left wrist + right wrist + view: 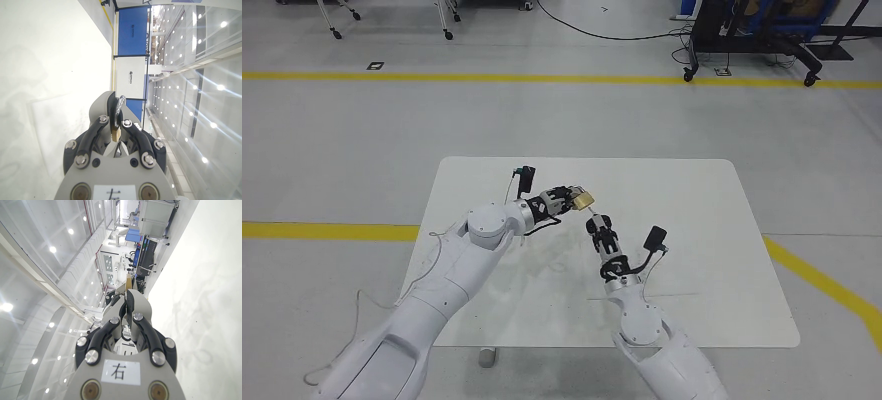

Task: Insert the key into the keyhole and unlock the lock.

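Looking down from the top view, I see both arms raised over the middle of a white table [692,250], their grippers meeting near its centre.

My left gripper [564,199] comes in from the left side. It is pinching a brass padlock [583,200], and the lock's brass body sticks out past the fingertips towards the other arm. In the left wrist view the left gripper [118,110] has both fingers closed around the brass padlock [115,134]. The silver shackle [120,105] sits between the pads and the brass body sticks out towards the other arm. The lock is held up in the air, off the table.

My right gripper [596,223] comes from the near side and points up at the lock, with its tips just beside the brass body. In the right wrist view the right gripper [127,294] has its fingers pressed together. The brass padlock [128,281] stands directly beyond the tips. I cannot make out the key between the pads, so I cannot tell whether it touches the lock.
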`<state>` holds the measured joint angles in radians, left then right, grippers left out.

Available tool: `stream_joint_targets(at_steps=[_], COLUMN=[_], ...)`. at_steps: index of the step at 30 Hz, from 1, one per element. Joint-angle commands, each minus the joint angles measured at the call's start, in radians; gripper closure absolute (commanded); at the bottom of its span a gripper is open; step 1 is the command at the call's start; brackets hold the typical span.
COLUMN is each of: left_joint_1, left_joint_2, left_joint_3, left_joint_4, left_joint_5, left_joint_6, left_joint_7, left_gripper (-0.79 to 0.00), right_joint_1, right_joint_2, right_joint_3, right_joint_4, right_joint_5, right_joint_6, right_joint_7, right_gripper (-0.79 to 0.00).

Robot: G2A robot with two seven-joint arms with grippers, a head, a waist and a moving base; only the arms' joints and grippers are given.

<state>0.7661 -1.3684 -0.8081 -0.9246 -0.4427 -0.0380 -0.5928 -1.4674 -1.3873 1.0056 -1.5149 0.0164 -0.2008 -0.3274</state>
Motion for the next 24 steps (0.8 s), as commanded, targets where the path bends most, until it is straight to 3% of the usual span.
stream_joint_targets(at_steps=[1, 24], left_joint_1=[0.0, -0.001], left_joint_2=[-0.001, -0.018], left_joint_3=[-0.003, -0.024], left_joint_4=[0.001, 0.015], left_joint_5=[0.003, 0.06], left_joint_6=[0.002, 0.012], left_joint_7=[-0.004, -0.042], left_gripper=[0.0, 0.0], right_joint_1=[0.003, 0.018], right_joint_2=[-0.003, -0.028], right_joint_3=[-0.004, 0.012], right_joint_4=[0.002, 0.033], right_joint_5=[-0.007, -0.035], right_joint_6=[0.009, 0.036], right_joint_7=[-0.003, -0.004], right_gripper=[0.0, 0.0])
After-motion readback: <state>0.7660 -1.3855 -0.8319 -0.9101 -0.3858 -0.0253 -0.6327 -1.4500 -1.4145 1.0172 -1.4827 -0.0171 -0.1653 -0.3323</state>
